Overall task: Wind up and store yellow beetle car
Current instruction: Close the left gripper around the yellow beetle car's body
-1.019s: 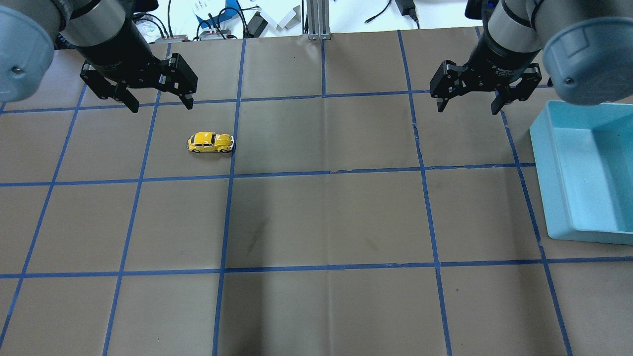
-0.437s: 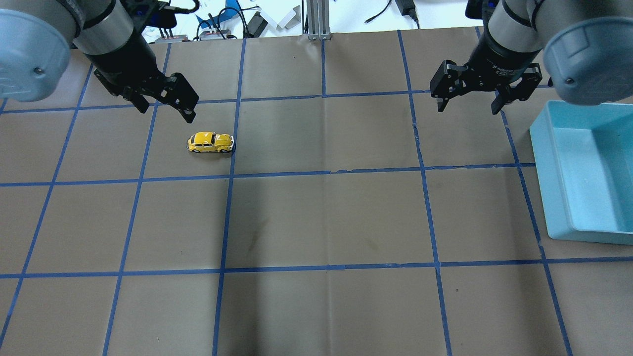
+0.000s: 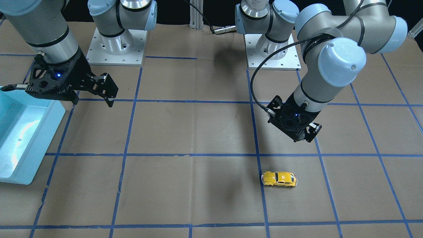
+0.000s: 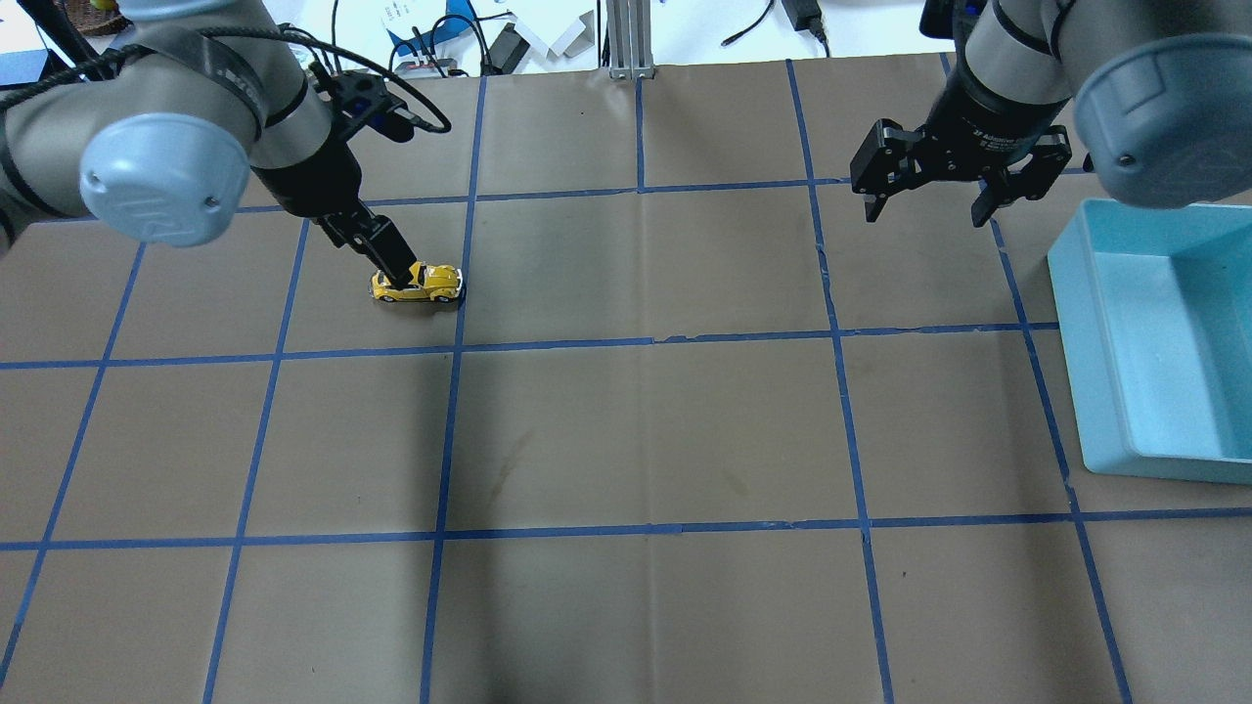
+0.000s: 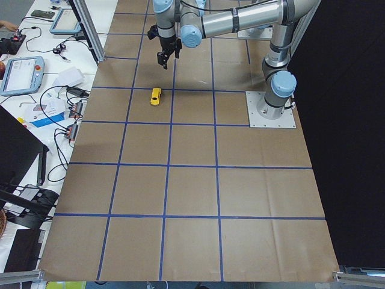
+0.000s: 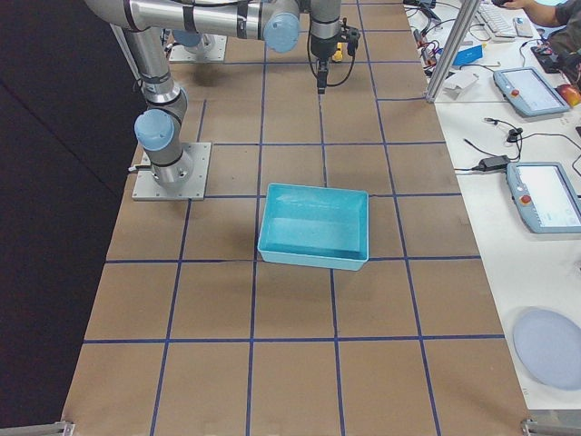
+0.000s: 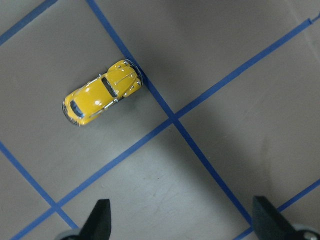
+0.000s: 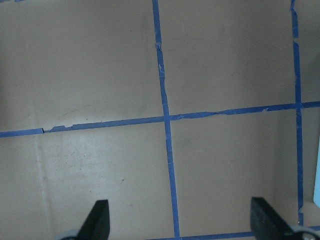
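The yellow beetle car (image 4: 423, 283) stands on its wheels on the brown table, beside a blue tape line; it also shows in the front view (image 3: 279, 178), the left side view (image 5: 156, 96) and the left wrist view (image 7: 102, 92). My left gripper (image 4: 391, 256) hangs above the table just behind the car, open and empty (image 7: 182, 225). In the wrist view the car lies up and left of the gap between the fingers, not between them. My right gripper (image 4: 926, 213) is open and empty, raised over bare table (image 8: 181, 222) near the bin's far corner.
A light blue bin (image 4: 1076, 362) stands on the right part of the table and shows in the front view (image 3: 36, 142) and the right side view (image 6: 313, 254). Blue tape lines grid the table. Cables and devices lie beyond the far edge.
My left arm has swung in and down towards the car and its wrist has turned, so the gripper now hangs lower, still high above the table. The right arm and the car have not moved.
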{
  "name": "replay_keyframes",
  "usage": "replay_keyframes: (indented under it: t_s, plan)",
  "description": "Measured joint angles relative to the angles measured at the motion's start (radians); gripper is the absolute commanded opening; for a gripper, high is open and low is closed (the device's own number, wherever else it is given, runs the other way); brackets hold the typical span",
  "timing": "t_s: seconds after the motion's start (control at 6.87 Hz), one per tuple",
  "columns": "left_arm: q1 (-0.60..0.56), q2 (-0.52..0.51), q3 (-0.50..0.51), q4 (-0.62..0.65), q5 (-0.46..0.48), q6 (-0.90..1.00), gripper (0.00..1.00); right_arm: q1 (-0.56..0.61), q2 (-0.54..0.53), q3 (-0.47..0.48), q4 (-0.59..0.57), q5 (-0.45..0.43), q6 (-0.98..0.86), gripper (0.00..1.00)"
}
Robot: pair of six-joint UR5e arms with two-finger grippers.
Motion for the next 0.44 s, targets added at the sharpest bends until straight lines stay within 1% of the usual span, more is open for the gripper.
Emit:
replay_keyframes:
  t_s: [0.15, 0.44]
  plan:
    - [0.0, -0.038, -0.025, 0.089, 0.009, 0.125, 1.0, 0.001, 0.001, 0.0, 0.0, 0.0, 0.0, 1.0]
    - [0.008, -0.127, -0.025, 0.212, 0.03, 0.426, 1.0, 0.002, 0.003, 0.0, 0.0, 0.0, 0.002, 1.0]
